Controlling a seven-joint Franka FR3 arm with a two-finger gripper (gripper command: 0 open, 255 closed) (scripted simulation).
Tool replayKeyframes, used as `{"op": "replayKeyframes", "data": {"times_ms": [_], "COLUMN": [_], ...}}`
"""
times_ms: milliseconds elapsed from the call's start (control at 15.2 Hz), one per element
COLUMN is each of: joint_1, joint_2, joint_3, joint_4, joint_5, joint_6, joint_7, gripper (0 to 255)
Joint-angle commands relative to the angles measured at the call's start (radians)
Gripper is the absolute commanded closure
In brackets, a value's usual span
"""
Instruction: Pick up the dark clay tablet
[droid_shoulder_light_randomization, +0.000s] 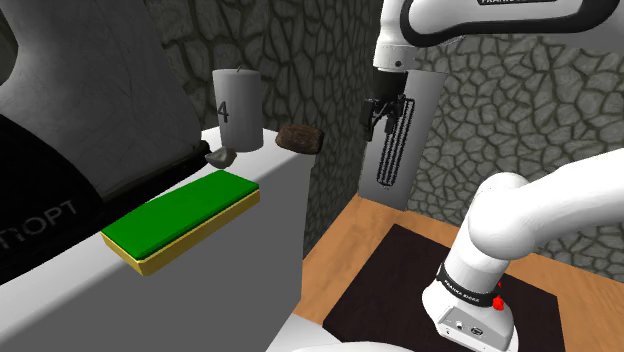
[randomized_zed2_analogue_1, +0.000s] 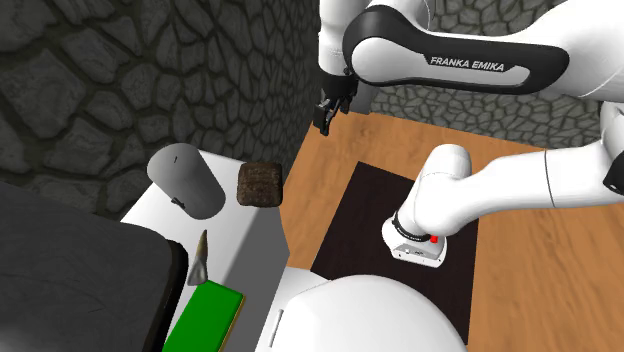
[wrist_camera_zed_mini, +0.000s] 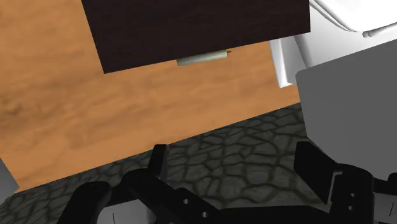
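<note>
1. One dark tablet (droid_shoulder_light_randomization: 299, 137) is the target, a rough brown-black slab lying flat on a white top (droid_shoulder_light_randomization: 285, 185). It sits close to the top's far corner and near the edge that drops to the wooden floor (randomized_zed2_analogue_1: 520, 270).
2. Nearest to it is a grey cylinder (droid_shoulder_light_randomization: 238, 108), standing just beside it on the shoulder view's left but apart from it. Farther along the top lie a small dark pointed piece (randomized_zed2_analogue_1: 198, 260) and then a green block (droid_shoulder_light_randomization: 183, 217), both well apart from the tablet.
3. The gripper (droid_shoulder_light_randomization: 385, 112) hangs no higher than the tablet and off to the shoulder view's right, out past the top's edge and over the floor. Its fingers (wrist_camera_zed_mini: 158, 159) stand wide apart with nothing between them.
4. The wrist view looks down at the floor, the dark mat (wrist_camera_zed_mini: 191, 32) and the foot of the stone wall (wrist_camera_zed_mini: 222, 149), so I judge the hand is not yet lined up and the step in hand is the approach.
5. To do it well, I would lift the hand above the tablet and carry it sideways until the tablet sits centred between the fingers, and only then lower it.
6. Turning the wrist so the fingers straddle two opposite flat sides should help, with neither finger descending on the cylinder's side.
7. The slab looks low, so the tips probably need to go nearly to the top before closing. A skewed grip could push it off the nearby edge.
</note>
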Motion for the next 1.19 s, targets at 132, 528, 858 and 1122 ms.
{"op": "replayKeyframes", "data": {"times_ms": [132, 528, 858, 1122], "joint_1": [0.018, 0.087, 0.189, 0.188], "joint_2": [-0.089, -0.363, -0.573, -0.690], "joint_3": [-0.012, -0.007, 0.077, 0.318], "joint_4": [-0.082, -0.328, -0.518, -0.607], "joint_5": [0.090, 0.365, 0.624, 1.069], "joint_6": [0.072, 0.324, 0.599, 0.786], "joint_7": [0.035, 0.142, 0.237, 0.182], "gripper": [0, 0, 0, 0]}}
